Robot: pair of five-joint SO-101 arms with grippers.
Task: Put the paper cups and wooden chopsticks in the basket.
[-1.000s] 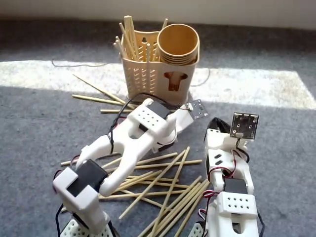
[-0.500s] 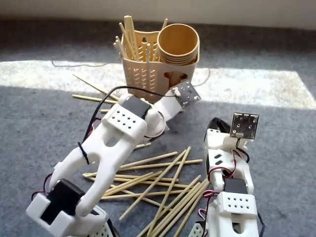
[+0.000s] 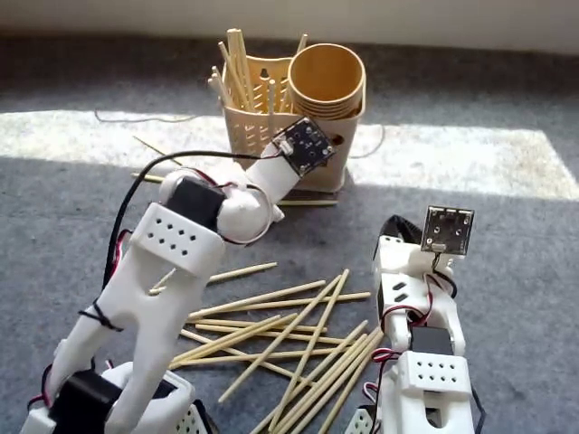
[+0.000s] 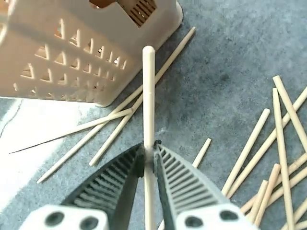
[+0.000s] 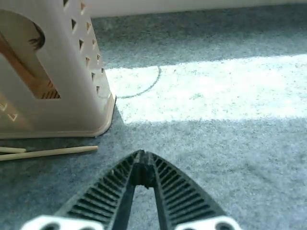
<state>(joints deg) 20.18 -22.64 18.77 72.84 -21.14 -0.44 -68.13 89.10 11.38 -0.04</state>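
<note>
- The left pincer (image 4: 149, 147) is clenched on the held chopstick (image 4: 148, 96), which points straight ahead past its tips.
- The basket (image 4: 72, 52) stands just beyond this pincer, a little to one side of the held chopstick's end.
- The paper cups (image 3: 326, 81) sit stacked inside the basket, farther ahead of the pincer.
- The loose chopsticks (image 3: 289, 330) lie on the carpet (image 3: 525, 289) around the left pincer.
- The right pincer (image 5: 142, 168) is closed on nothing. The basket's corner is ahead of it, with two chopsticks lying at its foot.
</note>
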